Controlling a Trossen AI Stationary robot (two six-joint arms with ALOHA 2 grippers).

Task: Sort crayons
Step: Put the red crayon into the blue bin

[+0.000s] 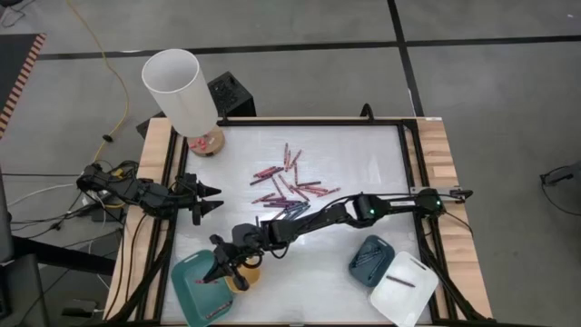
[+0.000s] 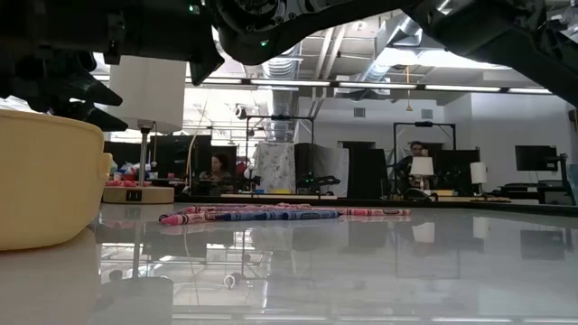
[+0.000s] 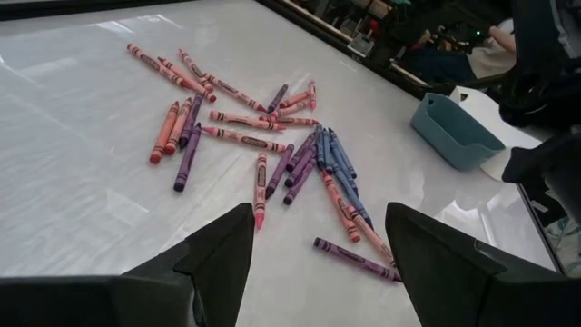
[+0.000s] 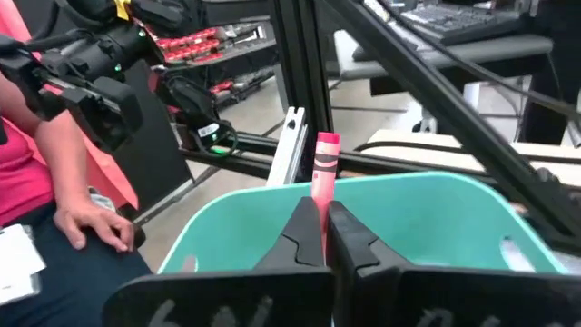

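Observation:
Several red, pink, purple and blue crayons (image 1: 289,187) lie loose on the white table, also seen as crayons (image 3: 272,145) ahead of my left gripper (image 3: 318,227). That left gripper (image 1: 214,200) hangs open at the table's left edge, nothing between its fingers. My right gripper (image 1: 216,274) reaches over the teal tray (image 1: 195,292) at the near left and is shut on a red crayon (image 4: 324,173). A yellow tray (image 1: 247,275) sits beside the teal one. My right gripper pinches the red crayon's lower part (image 4: 320,211) between its two fingers. The fingers run roughly level, coming from the table's right. The crayon's free end (image 4: 326,143) sticks out past the fingertips, lifted clear over the teal tray (image 4: 427,218).
A dark-blue tray (image 1: 370,257) and a white tray (image 1: 404,289), each with a crayon in it, sit at the near right. A white lamp shade (image 1: 180,89) stands at the far left corner. Black frame rails edge the table. A seated person's hand (image 4: 91,222) shows beyond the near left corner.

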